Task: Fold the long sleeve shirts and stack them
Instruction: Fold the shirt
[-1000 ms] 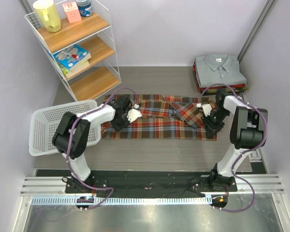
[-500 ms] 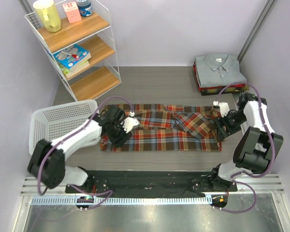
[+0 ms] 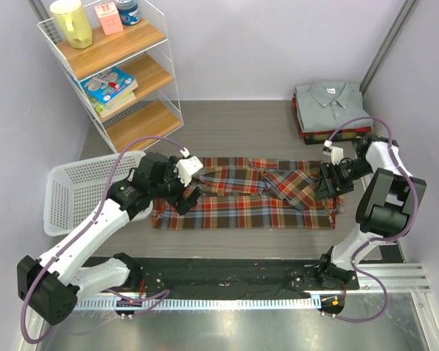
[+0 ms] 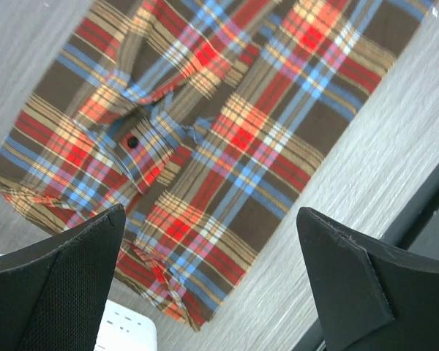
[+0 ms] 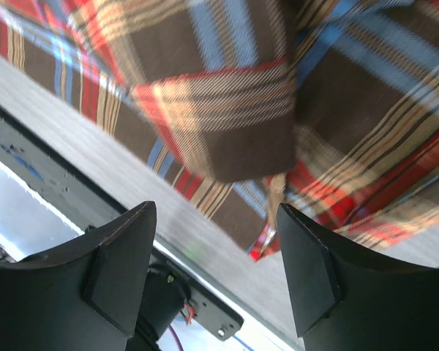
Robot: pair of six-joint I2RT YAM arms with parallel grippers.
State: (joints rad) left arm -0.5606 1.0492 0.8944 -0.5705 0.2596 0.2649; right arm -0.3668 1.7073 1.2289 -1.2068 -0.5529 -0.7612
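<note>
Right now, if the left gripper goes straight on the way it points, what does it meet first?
The plaid flannel shirt: the left gripper, jaws open, points at its left end. Gap to the cloth is unclear.

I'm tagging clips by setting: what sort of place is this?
Probably a staged robot test cell mimicking a laundry corner: plain walls boxing in a table, a plaid shirt spread out, a stack of folded shirts, a white laundry basket and a wire shelf.
</note>
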